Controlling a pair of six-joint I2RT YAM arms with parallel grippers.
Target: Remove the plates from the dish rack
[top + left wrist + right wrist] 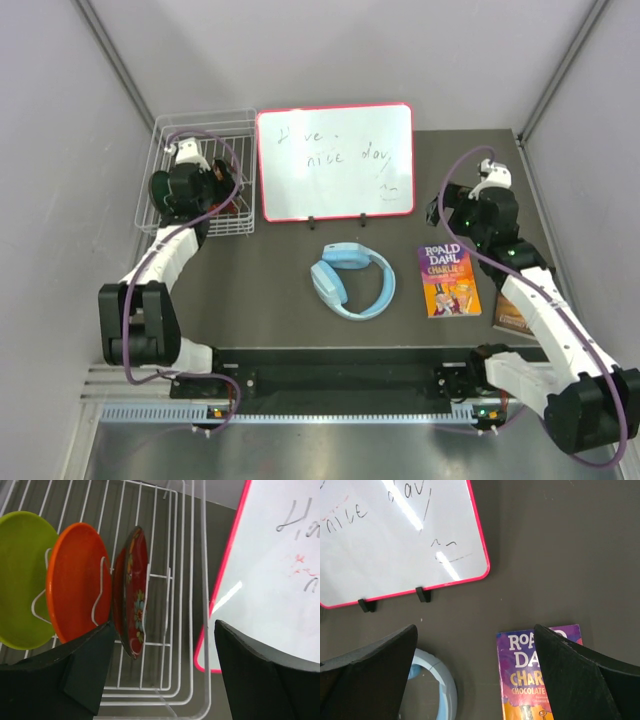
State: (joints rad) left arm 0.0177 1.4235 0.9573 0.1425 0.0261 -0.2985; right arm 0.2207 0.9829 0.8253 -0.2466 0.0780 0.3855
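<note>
Dish rack (230, 128): red floral plate (132, 590) stood end-of-row; left end effector (165, 625), released, judged best straddling its rim squarely

Enclosure: plain pale-grey back wall (340, 50), matching left wall (55, 180) and right wall (600, 180), joined by grey corner strips (120, 60). Work surface: dark grey matte tabletop (270, 300). Near edge: ribbed silver metal rail (300, 412), brushed metal sheet (300, 455) below it. Light even, diffuse; soft shadows only. White glare streaks cross the red-framed whiteboard (385, 545).
</note>
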